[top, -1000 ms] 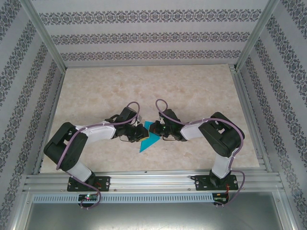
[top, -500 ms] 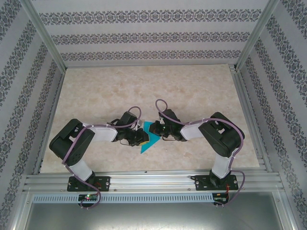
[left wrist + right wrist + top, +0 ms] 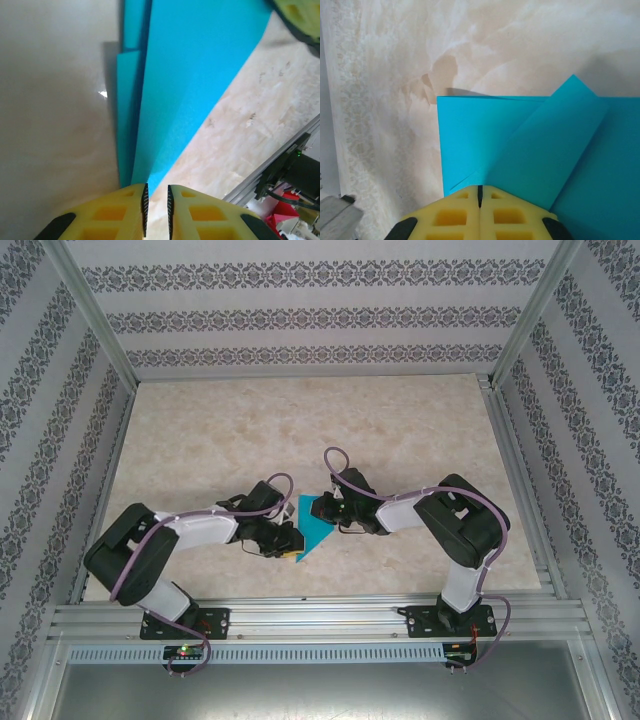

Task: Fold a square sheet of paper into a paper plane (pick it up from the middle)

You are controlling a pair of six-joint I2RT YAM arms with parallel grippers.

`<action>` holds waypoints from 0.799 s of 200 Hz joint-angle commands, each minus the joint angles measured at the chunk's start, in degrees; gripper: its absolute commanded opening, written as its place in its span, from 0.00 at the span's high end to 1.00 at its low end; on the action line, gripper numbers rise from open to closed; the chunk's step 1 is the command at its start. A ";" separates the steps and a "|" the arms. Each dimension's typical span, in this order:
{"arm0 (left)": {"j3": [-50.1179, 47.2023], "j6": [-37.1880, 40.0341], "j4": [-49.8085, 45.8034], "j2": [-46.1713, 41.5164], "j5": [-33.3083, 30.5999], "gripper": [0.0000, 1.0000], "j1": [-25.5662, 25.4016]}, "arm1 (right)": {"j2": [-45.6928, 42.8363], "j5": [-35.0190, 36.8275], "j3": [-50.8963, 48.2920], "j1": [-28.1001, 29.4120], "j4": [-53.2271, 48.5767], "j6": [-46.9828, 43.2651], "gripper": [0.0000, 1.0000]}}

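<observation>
The square sheet of paper (image 3: 316, 528) lies teal on the table between my grippers, folded into a long shape with a point toward the near edge. In the left wrist view the paper (image 3: 190, 75) shows stacked layers narrowing to a tip right at my left gripper (image 3: 156, 192). Its jaws stand a narrow slit apart with bare table between them. My left gripper (image 3: 290, 545) sits at the paper's near left edge. My right gripper (image 3: 480, 187) is shut, its tips on the paper (image 3: 480, 130) where a slanted folded flap starts. From above, my right gripper (image 3: 327, 512) is at the far right corner.
The marble-patterned table (image 3: 300, 420) stretches behind the arms. An aluminium rail (image 3: 320, 615) runs along the near edge, close to the paper's point, and the rail (image 3: 280, 150) shows at the right of the left wrist view. Patterned walls enclose the other sides.
My left gripper has slid toward the near edge along the paper's left side, down to its pointed tip, and the left elbow has shifted. The right gripper has stayed put.
</observation>
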 commanded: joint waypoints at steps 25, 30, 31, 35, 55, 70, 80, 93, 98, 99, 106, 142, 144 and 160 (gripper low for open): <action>0.93 -5.45 4.53 -2.27 0.03 0.78 -0.62 | 2.40 4.82 -1.16 -0.09 -9.39 -0.87 0.96; 0.82 -5.90 5.57 -1.36 0.62 0.78 -0.66 | 2.49 4.74 -1.05 -0.10 -9.54 -1.02 0.96; 0.81 -5.94 5.84 -1.19 0.69 0.78 -0.68 | 2.49 4.74 -1.05 -0.10 -9.54 -1.02 0.96; 0.70 -6.32 6.84 -0.37 1.06 0.78 -0.70 | 2.51 4.82 -0.96 -0.09 -9.71 -1.09 0.96; -0.13 -8.38 10.94 3.37 2.07 0.78 -1.08 | 2.50 4.91 -0.68 -0.05 -10.07 -1.12 0.96; -0.67 -9.19 13.33 5.38 2.75 0.78 -1.73 | 2.41 5.00 -0.68 -0.11 -10.03 -0.98 0.96; -0.84 -9.06 12.67 6.07 2.95 0.78 -2.15 | 2.37 4.98 -0.72 -0.10 -10.12 -0.94 0.96; -1.36 -8.34 9.28 6.08 1.64 0.79 -2.64 | 2.23 5.15 -0.86 -0.05 -10.29 -0.97 0.96; -1.69 -8.27 7.80 5.93 1.12 0.79 -2.71 | 2.15 5.19 -0.92 -0.10 -10.28 -1.00 0.96; -1.76 -8.23 7.49 5.93 1.03 0.79 -2.72 | 2.15 5.18 -0.93 -0.07 -10.29 -1.02 0.96; -2.32 -8.59 5.84 5.88 0.64 0.79 -3.00 | 2.23 5.24 -0.94 -0.08 -10.33 -1.05 0.96; -6.07 -9.76 2.20 4.71 -1.37 0.80 -6.65 | 2.15 5.60 -1.63 -0.09 -9.99 -0.87 0.96; -6.37 -9.87 2.29 4.65 -1.35 0.80 -6.81 | 2.15 5.57 -1.73 -0.10 -9.95 -0.81 0.96; -7.78 -10.17 2.67 4.53 -0.38 0.80 -7.60 | 2.23 5.66 -1.82 -0.09 -10.02 -0.85 0.96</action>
